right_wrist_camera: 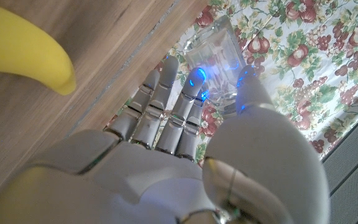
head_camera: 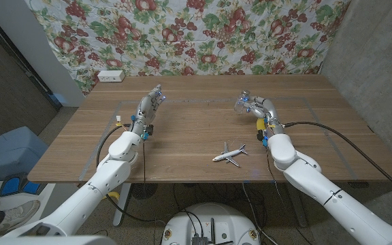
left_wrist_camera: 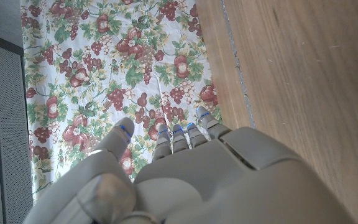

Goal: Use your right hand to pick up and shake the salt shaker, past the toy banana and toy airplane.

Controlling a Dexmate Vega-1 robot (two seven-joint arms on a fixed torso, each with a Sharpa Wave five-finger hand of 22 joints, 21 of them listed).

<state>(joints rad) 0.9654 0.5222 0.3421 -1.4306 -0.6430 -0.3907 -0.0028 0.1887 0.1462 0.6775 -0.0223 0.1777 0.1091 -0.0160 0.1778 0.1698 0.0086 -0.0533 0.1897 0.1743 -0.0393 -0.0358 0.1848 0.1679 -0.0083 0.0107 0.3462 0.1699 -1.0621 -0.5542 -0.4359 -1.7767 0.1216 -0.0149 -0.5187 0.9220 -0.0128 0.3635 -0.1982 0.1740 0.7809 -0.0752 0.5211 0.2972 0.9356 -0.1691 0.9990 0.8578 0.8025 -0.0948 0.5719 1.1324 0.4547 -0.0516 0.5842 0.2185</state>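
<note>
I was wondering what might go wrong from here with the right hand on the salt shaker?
The right hand pinches the clear salt shaker only near the fingertips, so shaking might slip it loose. The toy banana lies close beside the hand and might get knocked. The toy airplane sits near the right forearm's path.

my right hand [right_wrist_camera: 185, 162]: grey, blue-lit fingertips
salt shaker [right_wrist_camera: 213, 62]: clear glass
toy banana [right_wrist_camera: 23, 56]: yellow
toy airplane [head_camera: 229, 154]: white
cloth [head_camera: 196, 34]: floral fruit print
</note>
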